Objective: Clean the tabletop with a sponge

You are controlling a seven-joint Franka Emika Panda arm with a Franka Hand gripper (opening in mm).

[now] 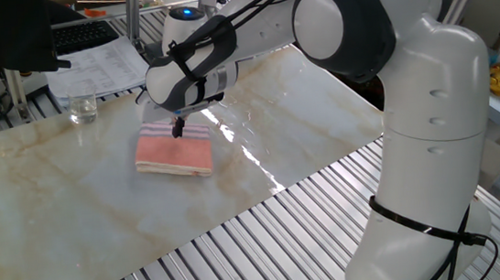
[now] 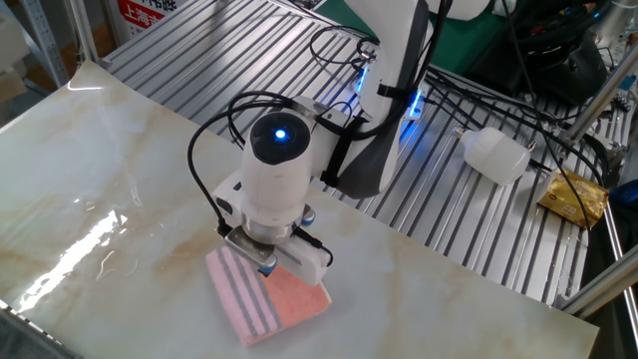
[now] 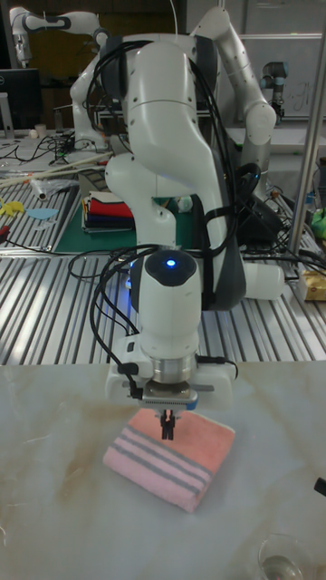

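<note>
The salmon-pink sponge (image 1: 173, 154) (image 2: 269, 299) (image 3: 172, 458) lies flat on the cream marble tabletop (image 1: 74, 221) (image 2: 100, 170) (image 3: 54, 507), with its grey-and-white striped edge on one side. My gripper (image 1: 176, 129) (image 2: 267, 267) (image 3: 167, 430) points straight down over the sponge near that striped edge. The two dark fingers are pressed together, shut, with their tips at the sponge's top surface. I cannot tell whether they press into it. Nothing is held between them.
A clear glass (image 1: 82, 107) (image 3: 281, 557) stands on the slab near one edge. Papers (image 1: 95, 63) lie behind it. Ribbed metal slats (image 1: 270, 248) surround the slab. A white bottle (image 2: 495, 155) and a yellow packet (image 2: 573, 196) lie on the slats beside cables.
</note>
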